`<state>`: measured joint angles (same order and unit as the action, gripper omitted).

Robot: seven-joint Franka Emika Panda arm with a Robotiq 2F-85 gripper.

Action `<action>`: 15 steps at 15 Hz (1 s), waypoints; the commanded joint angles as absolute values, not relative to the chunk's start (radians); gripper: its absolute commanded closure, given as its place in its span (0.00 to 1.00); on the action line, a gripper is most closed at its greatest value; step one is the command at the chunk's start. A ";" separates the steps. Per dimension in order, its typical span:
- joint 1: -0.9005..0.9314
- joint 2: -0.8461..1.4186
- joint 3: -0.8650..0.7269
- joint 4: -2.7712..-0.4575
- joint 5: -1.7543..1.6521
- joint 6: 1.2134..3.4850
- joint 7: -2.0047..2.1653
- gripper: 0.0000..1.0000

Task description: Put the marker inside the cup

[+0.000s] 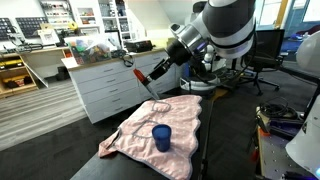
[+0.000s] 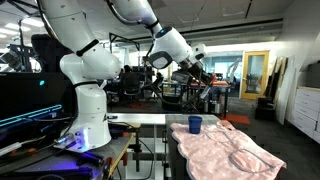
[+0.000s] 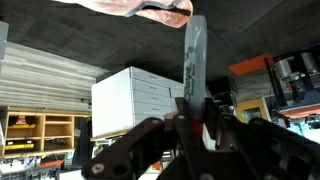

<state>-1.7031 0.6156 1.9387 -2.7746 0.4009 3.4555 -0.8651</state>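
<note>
My gripper (image 1: pixel 147 79) is shut on the marker (image 1: pixel 140 74) and holds it in the air above the far edge of the pink cloth (image 1: pixel 175 118). In the wrist view, which stands upside down, the marker (image 3: pixel 193 55) sticks out from between the jaws (image 3: pixel 190 112), grey along its shaft and red where it is gripped. The blue cup (image 1: pixel 161 137) stands upright on the pink cloth, nearer the camera and well below the gripper. The cup (image 2: pixel 194 124) also shows at the cloth's (image 2: pixel 228 152) far edge in the second exterior view, with the gripper (image 2: pixel 203 77) above and behind it.
The cloth lies on a dark table (image 1: pixel 222 130). White drawer cabinets (image 1: pixel 105 85) stand beyond the table. An office chair (image 1: pixel 258 60) and the robot's base (image 2: pixel 88 125) are nearby. A strip of the pink cloth (image 3: pixel 140 8) shows at the wrist view's top edge.
</note>
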 commanded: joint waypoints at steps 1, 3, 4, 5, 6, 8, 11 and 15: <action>-1.644 0.693 1.882 -2.774 0.368 3.456 -0.919 0.93; -1.614 0.715 1.860 -2.774 0.359 3.456 -0.932 0.93; -1.600 0.728 1.848 -2.774 0.354 3.456 -0.940 0.93; -1.587 0.743 1.837 -2.774 0.347 3.456 -0.949 0.93; -1.576 0.758 1.825 -2.774 0.337 3.456 -0.961 0.93; -1.560 0.780 1.804 -2.774 0.325 3.456 -0.981 0.93; -1.539 0.815 1.768 -2.774 0.312 3.456 -1.020 0.93; -1.523 0.865 1.715 -2.774 0.296 3.456 -1.074 0.93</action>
<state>-1.5393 0.8033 1.7544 -2.7743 0.3178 3.4556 -1.0169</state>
